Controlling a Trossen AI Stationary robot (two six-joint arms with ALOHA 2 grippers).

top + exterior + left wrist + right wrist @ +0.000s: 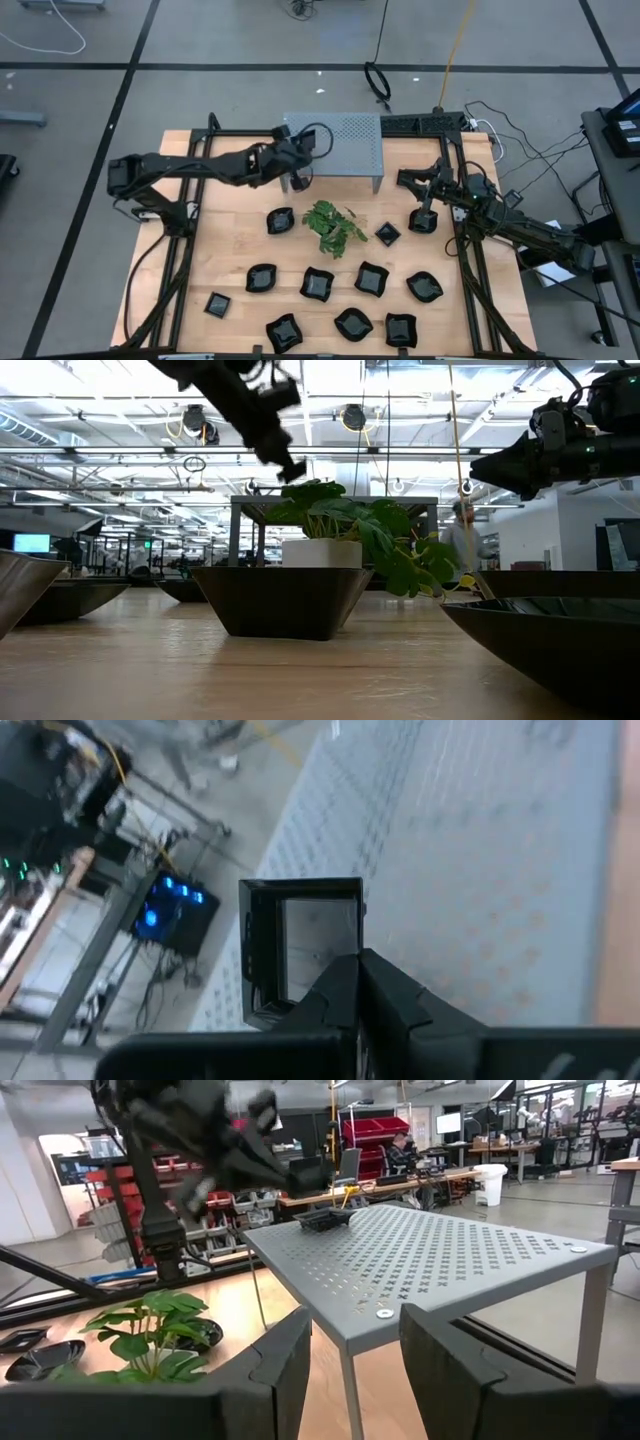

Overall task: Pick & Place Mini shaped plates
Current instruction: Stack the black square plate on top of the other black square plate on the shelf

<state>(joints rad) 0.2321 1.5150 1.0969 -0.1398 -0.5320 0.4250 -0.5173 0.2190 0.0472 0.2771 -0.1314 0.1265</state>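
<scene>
Several small glossy black plates [317,284] lie on the wooden table around a green plant [333,225]. My left gripper [298,172] is at the front left corner of the grey perforated shelf [340,140] and is shut on a small square plate [300,950]. In the right wrist view that plate [325,1220] sits at the shelf top; whether it rests on it I cannot tell. My right gripper [350,1355] is open and empty. It hovers level beside the shelf's right end, above a plate [423,220]. My left gripper pinches the square plate by one side of its rim [352,935] between its two shut fingers [340,995]. The fingers come from above, slanting down over the shelf. The plate lies flat, hollow side up, at shelf-top height.
The plant's leaves [360,530] and white pot [320,553] stand mid-table in front of the shelf [420,1255]. Plates fill the near half of the table [190,290]. Cables run off the table's far right corner. A person [462,535] stands in the room beyond.
</scene>
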